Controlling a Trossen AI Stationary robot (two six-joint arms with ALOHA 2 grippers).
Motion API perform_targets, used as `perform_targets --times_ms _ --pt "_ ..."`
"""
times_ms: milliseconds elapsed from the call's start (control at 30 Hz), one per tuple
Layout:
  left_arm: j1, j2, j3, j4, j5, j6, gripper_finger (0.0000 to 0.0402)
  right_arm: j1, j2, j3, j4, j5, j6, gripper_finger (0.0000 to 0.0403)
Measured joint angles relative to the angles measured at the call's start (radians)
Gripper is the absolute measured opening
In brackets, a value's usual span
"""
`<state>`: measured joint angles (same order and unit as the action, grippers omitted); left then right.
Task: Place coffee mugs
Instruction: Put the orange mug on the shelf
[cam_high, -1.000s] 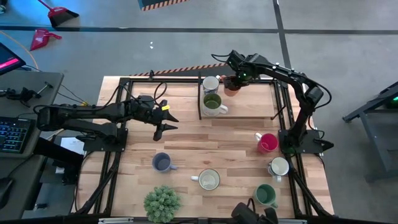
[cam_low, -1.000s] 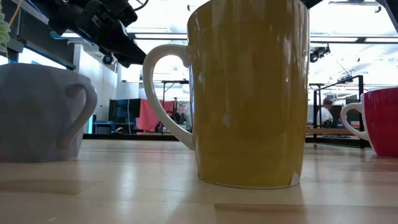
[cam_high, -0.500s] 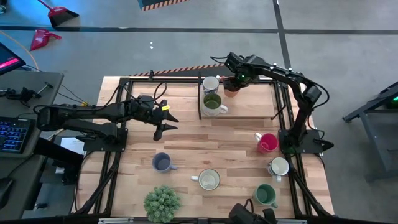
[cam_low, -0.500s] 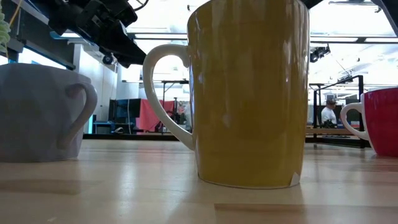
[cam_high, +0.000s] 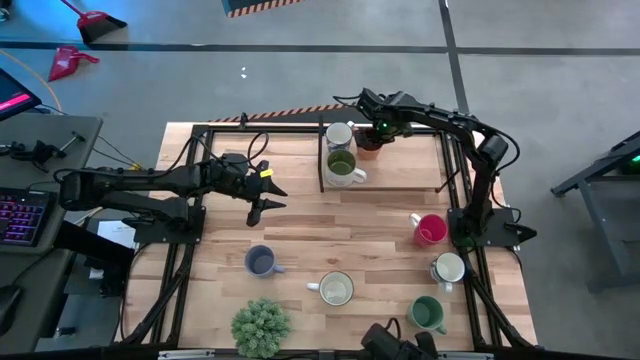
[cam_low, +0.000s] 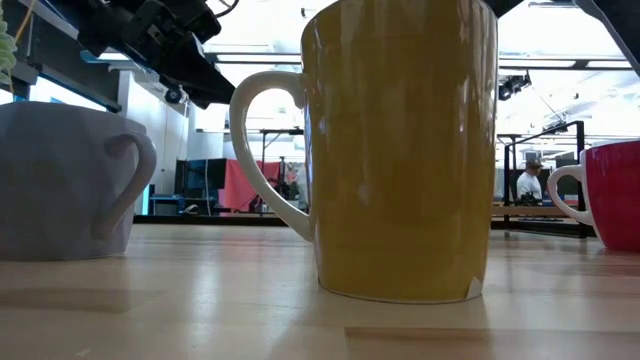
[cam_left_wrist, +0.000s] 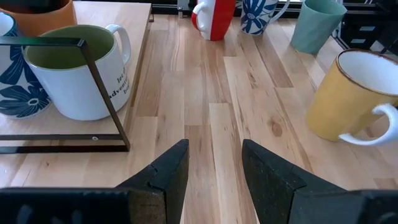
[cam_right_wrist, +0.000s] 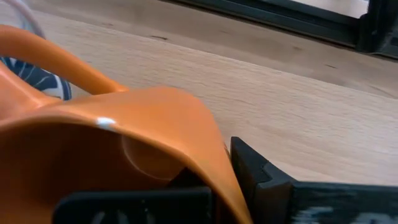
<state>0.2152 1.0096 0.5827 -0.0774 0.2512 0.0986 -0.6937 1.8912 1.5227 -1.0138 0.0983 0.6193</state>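
Observation:
My right gripper (cam_high: 375, 133) reaches over the raised wooden shelf (cam_high: 400, 170) at the table's far side, shut on an orange mug (cam_high: 371, 141). Beside it on the shelf stand a blue-flowered white mug (cam_high: 338, 133) and a white mug with an olive inside (cam_high: 342, 167). On the table top stand the magenta (cam_high: 431, 230), white (cam_high: 448, 268), green (cam_high: 427, 313), cream-yellow (cam_high: 335, 289) and blue-grey (cam_high: 260, 262) mugs. My left gripper (cam_high: 262, 196) hovers open left of the shelf, over bare wood (cam_left_wrist: 214, 168). My right gripper holds the orange mug by its rim wall (cam_right_wrist: 208, 143), one finger inside the mug and one finger (cam_right_wrist: 261, 174) outside. The fingers come from above, slanting in from the table's right. The mug stays upright over the shelf; whether its base rests there I cannot tell.
A bushy potted plant (cam_high: 260, 325) stands at the near edge. The shelf's thin black frame (cam_left_wrist: 102, 93) rises around its mugs. In the low view the yellow mug (cam_low: 400, 150) fills the foreground. Bare wood lies in the table's middle. A person (cam_low: 525, 180) stands far off.
My right arm has lowered the orange mug a little beside the blue-flowered mug, with its elbow swinging toward the table's left. The left arm and the other mugs have kept still.

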Motion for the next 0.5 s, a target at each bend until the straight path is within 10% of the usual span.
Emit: perform_targets --times_ms 500 --pt "0.000 0.000 0.000 0.000 0.000 -0.001 0.0138 0.000 0.000 0.001 0.065 -0.018 -0.016 0.0046"
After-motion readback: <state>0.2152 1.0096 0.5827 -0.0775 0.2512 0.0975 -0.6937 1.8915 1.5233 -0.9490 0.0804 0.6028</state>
